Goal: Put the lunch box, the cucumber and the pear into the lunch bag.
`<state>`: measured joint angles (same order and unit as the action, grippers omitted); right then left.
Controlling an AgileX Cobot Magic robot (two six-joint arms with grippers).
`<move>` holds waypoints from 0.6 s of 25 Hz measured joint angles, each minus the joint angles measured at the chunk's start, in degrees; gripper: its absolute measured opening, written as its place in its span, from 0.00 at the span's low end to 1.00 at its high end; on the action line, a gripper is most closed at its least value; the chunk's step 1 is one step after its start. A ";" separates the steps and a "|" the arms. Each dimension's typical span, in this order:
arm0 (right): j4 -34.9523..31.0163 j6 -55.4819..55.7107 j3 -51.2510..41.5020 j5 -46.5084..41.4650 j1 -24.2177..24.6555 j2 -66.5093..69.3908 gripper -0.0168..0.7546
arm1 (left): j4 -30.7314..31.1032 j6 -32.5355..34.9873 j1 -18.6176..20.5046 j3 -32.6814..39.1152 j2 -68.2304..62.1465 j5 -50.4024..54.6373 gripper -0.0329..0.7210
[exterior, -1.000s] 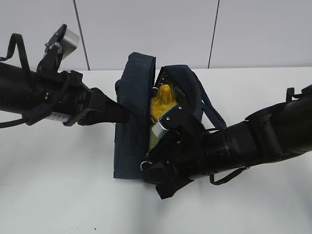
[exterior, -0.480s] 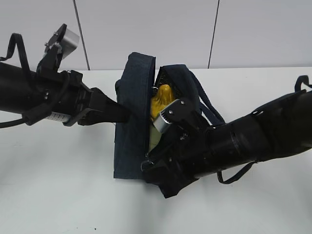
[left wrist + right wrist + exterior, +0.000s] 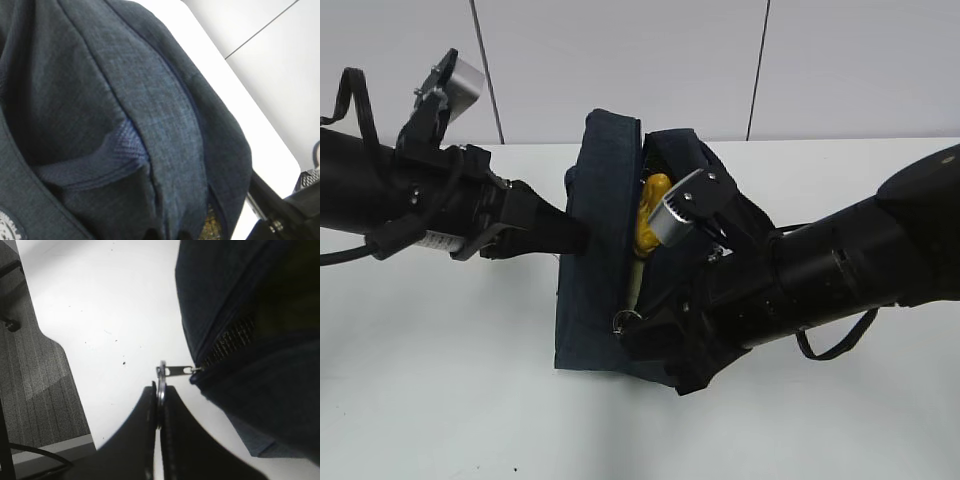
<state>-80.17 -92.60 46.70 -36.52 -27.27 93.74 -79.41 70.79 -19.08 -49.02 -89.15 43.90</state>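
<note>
Bench (image 3: 440, 400) is plain white, light wall panels behind, grey floor past its edge in the right wrist view. Lunch bag (image 3: 595, 250) stands mid-bench, dark navy, top partly gaping. Left arm comes in from the left, its tool (image 3: 572, 236) pressed against the bag's left wall; exterior view hides the tips and the left wrist view is filled with fabric, so I cannot tell if it pinches cloth or is letting go. Right arm reaches across the front; right tool (image 3: 159, 405) is clamped narrow on the ring pull (image 3: 162, 380) at the near end of the zipper, slider sitting at the bag's corner. Pear (image 3: 651, 212) is inside, yellow-orange, showing through the gap. Pale strip (image 3: 634, 282) below it could be the lunch box lid, can't confirm. Cucumber not visible in any view; none of the items lie on the bench, so my read is loading is done or nearly done and what's left is the zip, if it gets closed at all. Gap is open along most of the top.
</note>
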 joint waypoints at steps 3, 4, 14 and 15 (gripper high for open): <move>1.03 0.79 0.00 0.23 0.00 -1.99 0.03 | 1.32 0.00 0.00 0.00 0.00 0.59 0.21; 1.44 1.23 0.00 0.49 0.00 -2.71 0.03 | 2.20 0.00 0.00 0.00 0.00 0.86 0.24; 2.60 2.47 -0.21 3.94 0.00 -7.44 0.03 | 8.38 0.00 0.00 0.00 0.00 5.98 0.46; 2.47 2.47 -0.21 4.17 0.00 -7.68 0.03 | 8.88 0.00 0.00 0.00 0.00 6.19 0.46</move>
<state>-77.69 -90.12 46.49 -32.35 -27.27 86.06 -70.53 70.79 -19.08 -49.02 -89.15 50.09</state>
